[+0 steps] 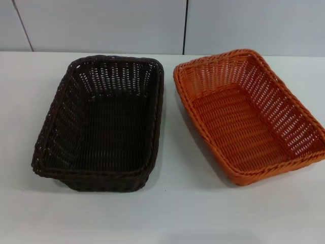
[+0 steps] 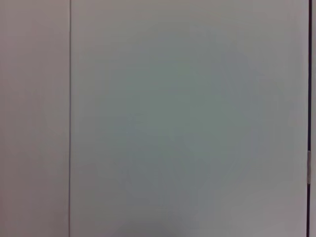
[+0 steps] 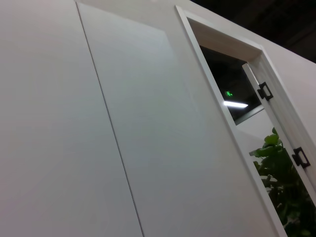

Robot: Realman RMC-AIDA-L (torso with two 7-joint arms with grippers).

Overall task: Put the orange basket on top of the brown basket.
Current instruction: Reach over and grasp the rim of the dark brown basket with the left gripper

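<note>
Orange basket (image 1: 249, 119): rectangular, open-weave flared sides, braided rim, empty. Stands upright on the table (image 1: 203, 213), just beside the brown basket (image 1: 101, 122) and apart from it, angled slightly off parallel.

Handling, as judged: light, fairly stiff with some give in the weave, not fragile, not slippery. The braided rim looks the best hold, pinched at the middle of a long or short side; the flared wall below offers gaps for a fingertip. Lifted from one side only, it would likely tilt.

Brown basket: same form, near-black, empty, upright; ready to receive the orange one nested inside or resting on its rim.

Left claw, right claw: neither in sight in any view, so apart or together cannot be told, nor can the baskets be placed relative to them. Both wrist views face wall panels (image 2: 187, 123); the right also catches a doorway (image 3: 232, 94) and a plant (image 3: 284, 187).
</note>
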